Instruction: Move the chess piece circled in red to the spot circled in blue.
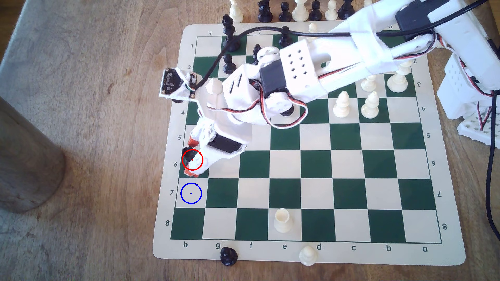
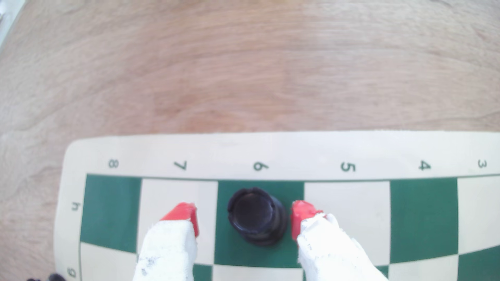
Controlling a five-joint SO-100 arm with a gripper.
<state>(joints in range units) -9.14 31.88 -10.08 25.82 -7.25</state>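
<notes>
The black rook (image 1: 187, 154) stands upright on a dark green square in row 6 of column h, inside the red ring, partly covered by my gripper (image 1: 192, 158). In the wrist view the rook (image 2: 254, 216) sits between my red-tipped fingers (image 2: 186, 213), and my gripper (image 2: 243, 216) is open around it. One finger is almost against the rook and the other stands a small gap away. The spot (image 1: 191, 193), a cream square with a blue ring, is the adjacent square in row 7 and is bare.
A cream rook (image 1: 282, 220) stands in row 8. A black pawn (image 1: 228, 256) and a cream pawn (image 1: 307, 255) sit on the board's near border. Black pawns (image 1: 229, 63) and cream pieces (image 1: 341, 104) stand farther back. A dark cylinder (image 1: 24, 162) stands at the exterior view's left.
</notes>
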